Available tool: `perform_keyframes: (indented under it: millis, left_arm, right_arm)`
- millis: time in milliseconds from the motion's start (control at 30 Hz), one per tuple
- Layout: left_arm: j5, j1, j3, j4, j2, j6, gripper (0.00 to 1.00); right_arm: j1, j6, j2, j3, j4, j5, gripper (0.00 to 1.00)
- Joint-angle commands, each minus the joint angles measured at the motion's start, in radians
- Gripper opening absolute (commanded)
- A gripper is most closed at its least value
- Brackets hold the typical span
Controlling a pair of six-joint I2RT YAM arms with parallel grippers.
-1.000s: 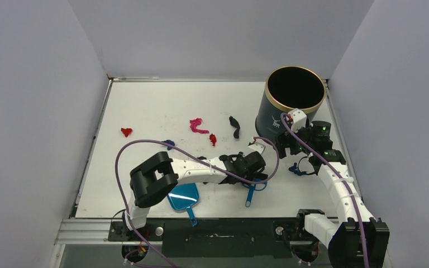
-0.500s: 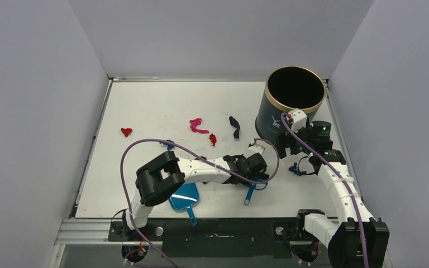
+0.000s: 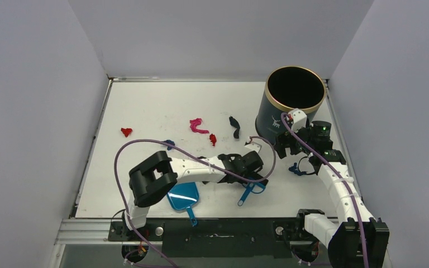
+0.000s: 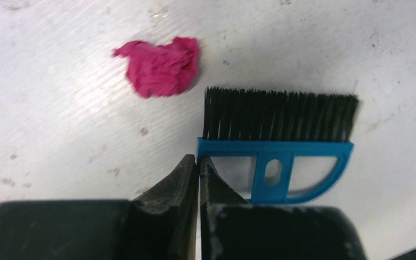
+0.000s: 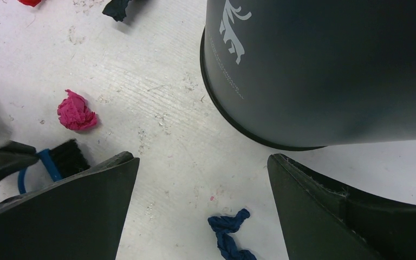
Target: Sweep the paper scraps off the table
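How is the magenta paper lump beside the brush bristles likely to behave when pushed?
The magenta paper lump looks loosely crumpled, so it is probably very light and soft, sliding easily on the white table. Its irregular shape suggests tumbling or veering, and the bristles of the hand brush might flick it.

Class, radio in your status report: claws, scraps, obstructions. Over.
Left claw shut at brush corner. Right claw open beside bin. Paper scraps unswept on table. No obstruction seen.

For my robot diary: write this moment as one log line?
left gripper: shut at hand brush corner | right gripper: open | magenta paper scrap: beside bristles
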Motion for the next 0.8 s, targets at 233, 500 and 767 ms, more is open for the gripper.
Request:
perform_keyframes:
  millis: [233, 500, 767]
  left_arm:
    - [0.105, 0.112, -0.276, 0.264, -0.430, -0.140, 0.00]
    - [0.165, 0.272, -0.515, 0.438, -0.656, -0.311, 0.00]
    - [0.225, 0.392, -0.679, 0.633, -0.753, -0.477, 0.00]
  right_arm:
    - [0.006, 0.009, -0.033, 0.133, -0.154, -0.134, 0.93]
    - [0.137, 0.050, -0.033, 0.169, -0.209, -0.121, 0.92]
    - [0.235, 0.111, 0.062, 0.301, -0.258, -0.199, 0.92]
